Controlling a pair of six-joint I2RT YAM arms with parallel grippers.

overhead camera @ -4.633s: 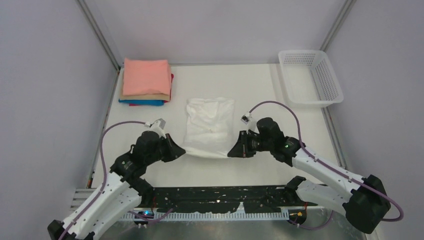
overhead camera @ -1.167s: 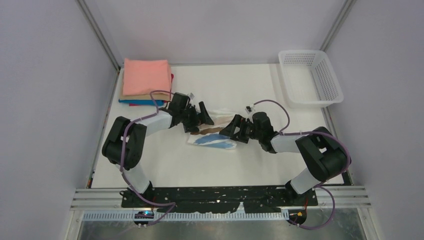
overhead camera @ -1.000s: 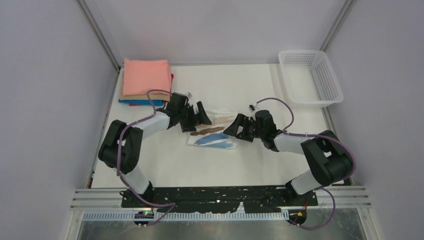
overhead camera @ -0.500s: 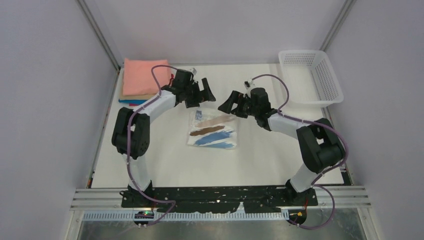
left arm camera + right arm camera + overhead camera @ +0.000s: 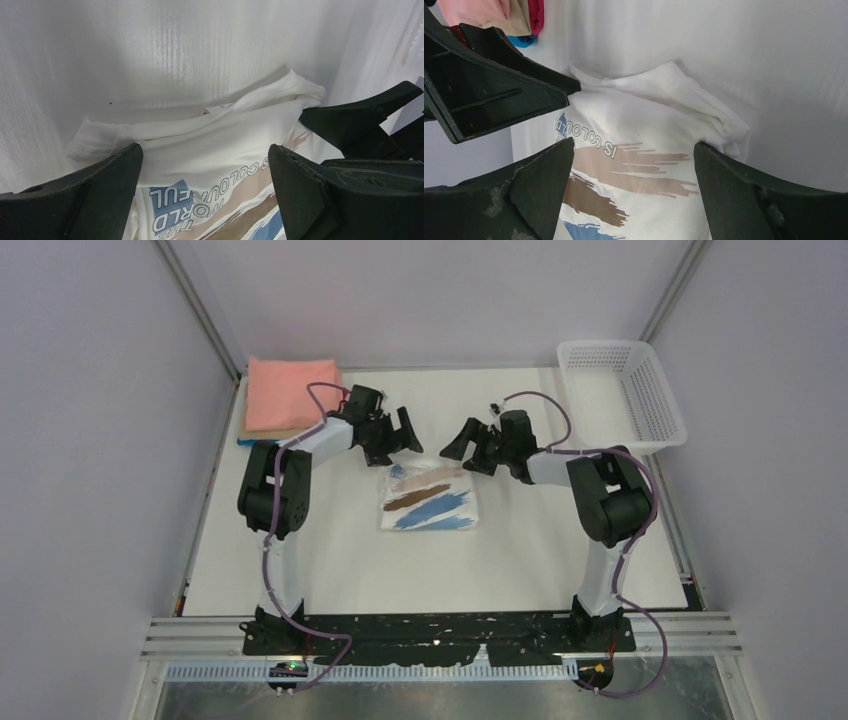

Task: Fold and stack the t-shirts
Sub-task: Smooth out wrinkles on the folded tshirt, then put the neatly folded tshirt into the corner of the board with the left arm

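Soft white cloth, the printed t-shirt (image 5: 430,502) lies folded mid-way up the table (image 5: 330,560), brushstrokes up. It is light and limp (one pinched layer would sag and undo the fold), so I would take its corners through every layer. Just beyond its far edge hang my left gripper (image 5: 408,432) and right gripper (image 5: 456,444), both spread wide, holding nothing. Farther left sits the folded stack (image 5: 290,400).

White table (image 5: 330,560) with printed t-shirt (image 5: 430,502), shirt stack (image 5: 292,395), basket (image 5: 652,400)
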